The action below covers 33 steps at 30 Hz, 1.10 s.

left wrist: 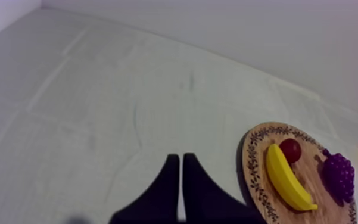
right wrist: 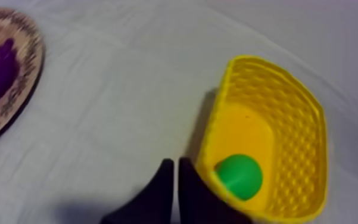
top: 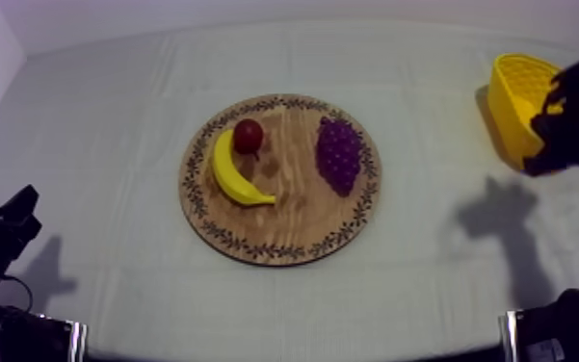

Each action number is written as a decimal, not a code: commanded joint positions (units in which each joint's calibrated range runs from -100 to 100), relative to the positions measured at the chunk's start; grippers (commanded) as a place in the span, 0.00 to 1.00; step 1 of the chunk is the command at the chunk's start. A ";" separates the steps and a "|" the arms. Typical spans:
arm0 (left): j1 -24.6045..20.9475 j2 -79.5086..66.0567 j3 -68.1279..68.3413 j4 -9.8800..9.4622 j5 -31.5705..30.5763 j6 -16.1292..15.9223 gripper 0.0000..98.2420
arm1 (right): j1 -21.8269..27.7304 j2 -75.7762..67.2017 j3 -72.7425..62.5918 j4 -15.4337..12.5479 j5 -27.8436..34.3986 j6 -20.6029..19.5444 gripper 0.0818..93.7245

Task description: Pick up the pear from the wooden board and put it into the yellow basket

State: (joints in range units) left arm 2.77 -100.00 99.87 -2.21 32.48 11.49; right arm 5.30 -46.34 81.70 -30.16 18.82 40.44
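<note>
Right gripper (right wrist: 173,161), black fingers pressed together on nothing, sits just outside the rim of the basket (right wrist: 279,68), a dimpled yellow tub at the top view's upper right. Smooth and green, the pear (right wrist: 239,176) lies inside it. Left gripper (left wrist: 178,156), fingers likewise together, hangs over bare cloth (left wrist: 97,119). The round board (top: 283,252) lies mid-frame with open cloth all round.

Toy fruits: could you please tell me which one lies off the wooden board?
The green pear: it lies inside the yellow basket, while the banana, small red fruit and grapes all rest on the wooden board.
</note>
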 commanded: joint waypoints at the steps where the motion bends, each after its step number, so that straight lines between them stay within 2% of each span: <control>1: 0.01 0.00 0.02 -0.02 0.01 0.00 0.00 | -0.17 -8.50 5.49 -0.09 1.06 0.62 0.00; 4: 0.01 0.00 0.02 -0.02 0.01 0.00 0.00 | -1.01 -13.84 7.92 2.01 2.60 -1.14 0.00; 8: 0.01 0.00 0.02 -0.02 0.01 0.02 0.00 | -2.73 -20.91 10.31 7.25 5.64 -6.57 0.00; 14: 0.01 0.00 0.02 -0.02 0.01 -0.02 0.00 | -3.50 -32.10 13.50 12.73 11.27 -11.97 0.00; 20: 0.01 0.00 0.02 -0.02 0.01 -0.01 0.00 | -4.87 -41.29 15.81 21.68 16.50 -21.55 0.02; 22: 0.01 0.00 0.02 -0.02 0.01 0.00 0.00 | -5.53 -43.19 16.39 23.91 17.47 -24.29 0.03; 28: 0.01 0.00 0.02 -0.02 0.01 -0.02 0.00 | -6.18 -48.38 16.83 26.46 20.45 -27.98 0.09; 33: 0.01 0.00 0.02 -0.02 0.01 0.01 0.00 | -6.21 -49.17 17.72 28.14 19.24 -27.66 0.09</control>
State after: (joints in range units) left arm 2.77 -100.00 99.87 -2.21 32.48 11.49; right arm -0.90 -95.54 99.26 -2.17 38.57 11.87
